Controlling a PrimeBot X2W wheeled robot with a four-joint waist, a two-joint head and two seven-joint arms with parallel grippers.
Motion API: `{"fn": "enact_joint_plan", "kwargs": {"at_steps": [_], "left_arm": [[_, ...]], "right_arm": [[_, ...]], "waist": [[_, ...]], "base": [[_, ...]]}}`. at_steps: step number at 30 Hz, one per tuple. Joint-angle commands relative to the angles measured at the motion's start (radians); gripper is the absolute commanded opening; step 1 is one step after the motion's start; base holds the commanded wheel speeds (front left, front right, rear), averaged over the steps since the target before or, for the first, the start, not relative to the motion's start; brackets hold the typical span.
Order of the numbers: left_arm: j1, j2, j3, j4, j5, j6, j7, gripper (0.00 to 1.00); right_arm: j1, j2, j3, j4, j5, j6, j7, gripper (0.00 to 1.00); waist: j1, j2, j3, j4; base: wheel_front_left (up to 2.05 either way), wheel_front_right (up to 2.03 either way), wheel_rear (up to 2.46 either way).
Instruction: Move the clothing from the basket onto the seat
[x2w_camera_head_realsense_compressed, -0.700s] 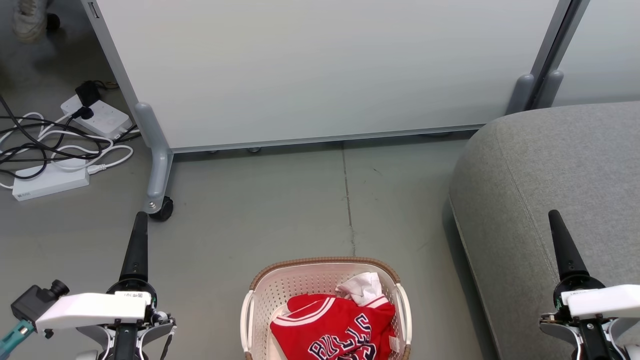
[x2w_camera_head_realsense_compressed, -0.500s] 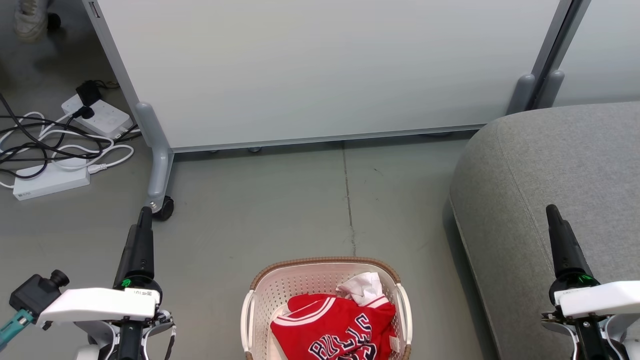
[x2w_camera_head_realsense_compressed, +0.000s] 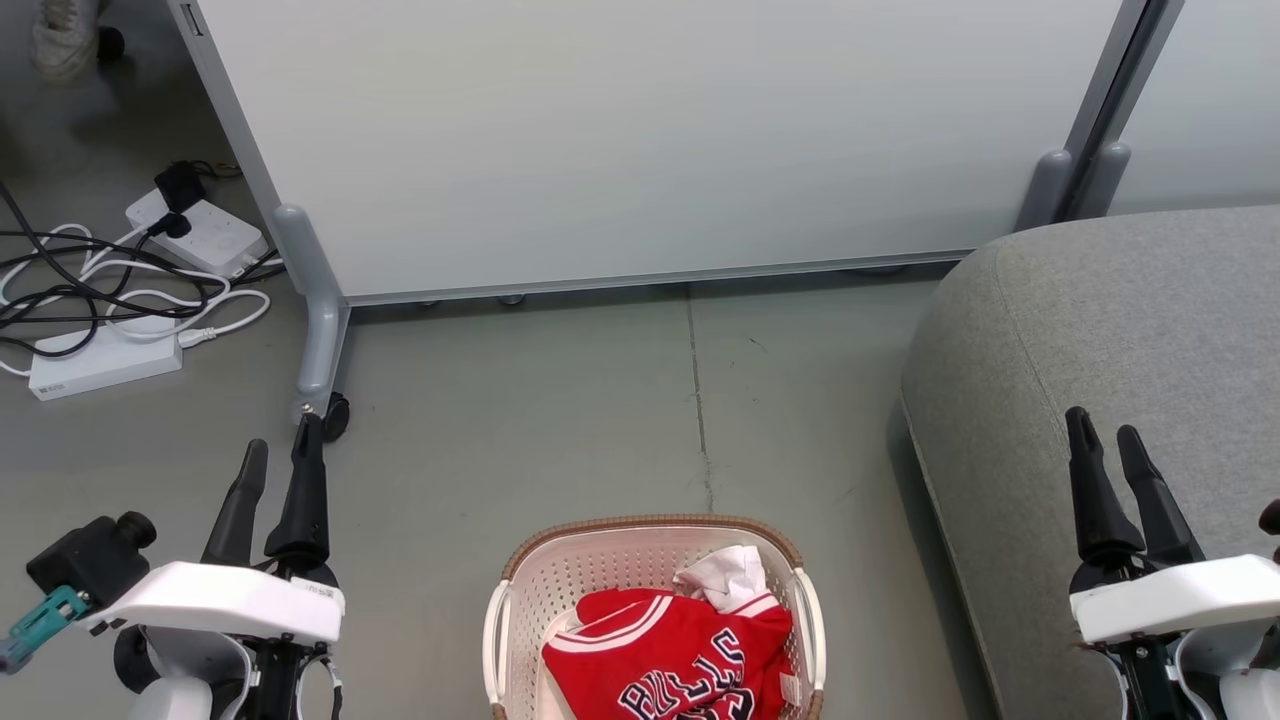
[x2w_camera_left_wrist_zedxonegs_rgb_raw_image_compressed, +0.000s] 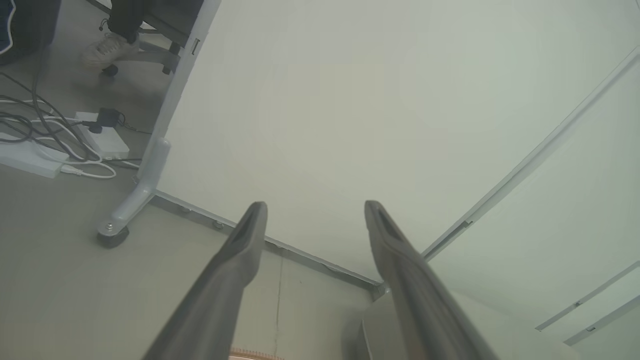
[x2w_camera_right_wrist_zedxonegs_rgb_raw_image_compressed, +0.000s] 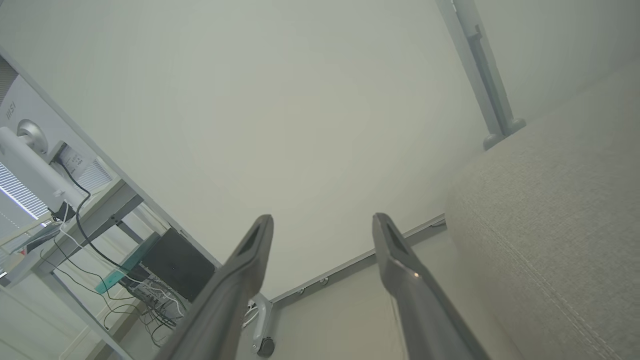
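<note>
Red clothing (x2w_camera_head_realsense_compressed: 665, 660) with block lettering lies heaped in the basket (x2w_camera_head_realsense_compressed: 505, 600), a crumpled white cloth (x2w_camera_head_realsense_compressed: 725, 575) tucked at its far side. Left of the basket, the robot's left gripper (x2w_camera_head_realsense_compressed: 285, 433) hangs above the floor (x2w_camera_head_realsense_compressed: 560, 420), fingers parted and empty. Right of the basket, the right gripper (x2w_camera_head_realsense_compressed: 1101, 422) is likewise spread and empty, seen against the grey seat (x2w_camera_head_realsense_compressed: 1130, 320). Beyond the basket stands a pale wheeled partition (x2w_camera_head_realsense_compressed: 640, 140), with power strips (x2w_camera_head_realsense_compressed: 100, 360) and tangled cables (x2w_camera_head_realsense_compressed: 60, 290) far to the left.
</note>
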Motion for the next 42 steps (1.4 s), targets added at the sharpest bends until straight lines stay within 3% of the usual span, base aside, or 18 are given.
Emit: {"fn": "enact_joint_plan", "kwargs": {"at_steps": [1,15,42], "left_arm": [[-0.017,0.014,-0.004,-0.018,0.031,0.007,-0.003,1.0],[0.013,0.057,-0.047,-0.035,0.239,0.068,-0.008,1.0],[0.046,0.079,-0.103,-0.044,0.453,0.127,-0.033,1.0]], "right_arm": [[-0.022,-0.007,-0.002,-0.01,-0.029,0.005,-0.011,1.0],[-0.022,-0.002,0.021,0.018,-0.239,0.005,-0.03,1.0],[-0.003,0.008,0.045,0.03,-0.497,0.005,-0.046,1.0]], "waist": [[0.0,0.0,0.0,0.0],[0.0,0.0,-0.001,0.003],[0.0,0.0,-0.001,0.013]], "base": [[0.0,0.0,0.0],[0.0,0.0,0.0],[0.0,0.0,0.0]]}}
